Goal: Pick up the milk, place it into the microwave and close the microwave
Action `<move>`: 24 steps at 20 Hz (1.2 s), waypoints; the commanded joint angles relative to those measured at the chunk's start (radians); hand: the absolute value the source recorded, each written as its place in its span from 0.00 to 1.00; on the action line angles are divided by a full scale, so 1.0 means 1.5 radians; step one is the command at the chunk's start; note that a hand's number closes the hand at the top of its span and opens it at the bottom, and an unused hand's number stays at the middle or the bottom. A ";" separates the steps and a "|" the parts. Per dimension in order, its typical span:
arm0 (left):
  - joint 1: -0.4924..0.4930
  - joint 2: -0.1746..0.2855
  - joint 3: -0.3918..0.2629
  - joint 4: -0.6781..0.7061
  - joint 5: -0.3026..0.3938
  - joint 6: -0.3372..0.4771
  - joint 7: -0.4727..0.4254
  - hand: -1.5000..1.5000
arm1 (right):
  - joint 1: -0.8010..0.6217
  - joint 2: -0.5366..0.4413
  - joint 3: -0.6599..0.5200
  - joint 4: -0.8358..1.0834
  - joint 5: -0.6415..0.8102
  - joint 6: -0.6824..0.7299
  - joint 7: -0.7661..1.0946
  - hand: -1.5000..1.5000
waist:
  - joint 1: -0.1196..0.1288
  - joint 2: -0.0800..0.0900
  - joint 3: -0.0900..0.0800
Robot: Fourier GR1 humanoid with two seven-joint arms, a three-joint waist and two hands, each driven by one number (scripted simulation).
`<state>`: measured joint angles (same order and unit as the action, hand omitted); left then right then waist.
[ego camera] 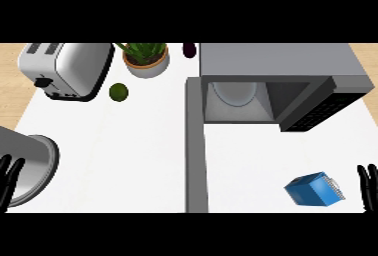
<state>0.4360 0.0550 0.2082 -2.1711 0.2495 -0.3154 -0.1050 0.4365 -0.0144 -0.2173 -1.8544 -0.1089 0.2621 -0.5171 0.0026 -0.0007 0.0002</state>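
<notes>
At the far left edge the left hand (10, 181) rests with its fingers straight, slightly spread and pointing up, just beside a round steel pot (33, 167). Behind these stand a toaster (65, 70), a small green fruit (119, 91) and a potted plant (145, 57). The microwave door (196, 150) is swung fully open, a grey bar running toward the robot, and the microwave (284, 70) shows its cavity with a glass plate (236, 93) inside.

The milk (315, 189) is a blue carton lying on the white counter (111, 145) to the right of the door, in front of the cavity and somewhat to its right. It sits skewed, its long axis seemingly running left to right with the pale end toward the right. The right hand (367, 186) is just beside that end, at the right edge, fingers straight and apart, holding nothing. It is clearly the nearer hand, so the pick-up likely calls for a short reach leftward.
</notes>
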 commanded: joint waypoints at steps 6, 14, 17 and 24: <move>0.062 -0.025 0.009 -0.032 0.002 -0.043 -0.019 0.00 | -0.051 -0.062 -0.088 0.152 -0.005 0.030 -0.066 0.00 | 0.002 0.000 0.000; 0.009 -0.030 0.014 -0.022 -0.006 -0.026 0.005 0.00 | -0.115 -0.088 -0.081 0.331 0.054 0.053 -0.153 0.00 | 0.000 0.000 0.000; -0.032 0.015 0.073 -0.013 0.067 -0.032 0.046 0.00 | -0.170 -0.102 -0.076 0.393 0.077 0.038 -0.156 0.00 | 0.001 0.001 0.000; 0.020 -0.036 -0.053 -0.053 -0.038 0.023 0.020 0.00 | -0.192 -0.126 -0.092 0.541 0.112 0.014 -0.269 0.00 | 0.001 0.000 0.000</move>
<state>0.4733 0.0087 0.1855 -2.2080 0.2207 -0.3316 -0.1092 0.1617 -0.1779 -0.3480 -1.1433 0.0265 0.2825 -0.8316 0.0049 -0.0004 0.0002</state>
